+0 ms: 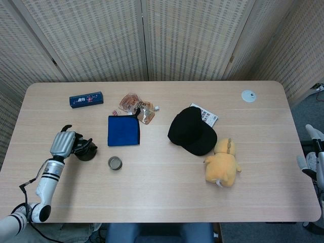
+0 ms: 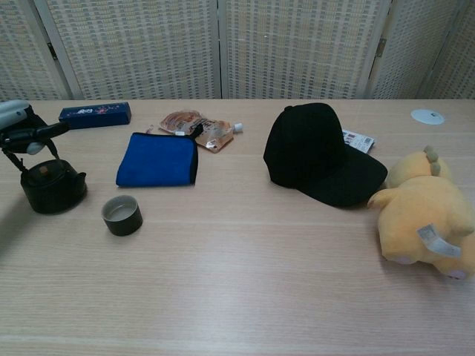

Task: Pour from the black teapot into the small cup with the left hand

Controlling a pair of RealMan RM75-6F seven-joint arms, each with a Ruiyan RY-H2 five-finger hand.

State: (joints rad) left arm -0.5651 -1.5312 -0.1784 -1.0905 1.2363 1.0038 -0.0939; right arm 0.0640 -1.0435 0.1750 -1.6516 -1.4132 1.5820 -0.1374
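The black teapot (image 1: 85, 151) (image 2: 52, 190) stands upright on the table at the near left. My left hand (image 1: 64, 144) (image 2: 22, 132) is over its left side and grips its thin wire handle. The small cup (image 1: 115, 163) (image 2: 122, 215), dark with a pale inside, stands upright on the table to the right of the teapot, apart from it. Part of my right hand (image 1: 314, 152) shows at the right frame edge in the head view, off the table; how its fingers lie is unclear.
A folded blue cloth (image 1: 123, 130) lies just beyond the cup. Behind it are a snack pouch (image 1: 136, 107) and a dark blue box (image 1: 86, 99). A black cap (image 1: 192, 130), a yellow plush toy (image 1: 221, 162) and a white disc (image 1: 248, 95) are on the right half.
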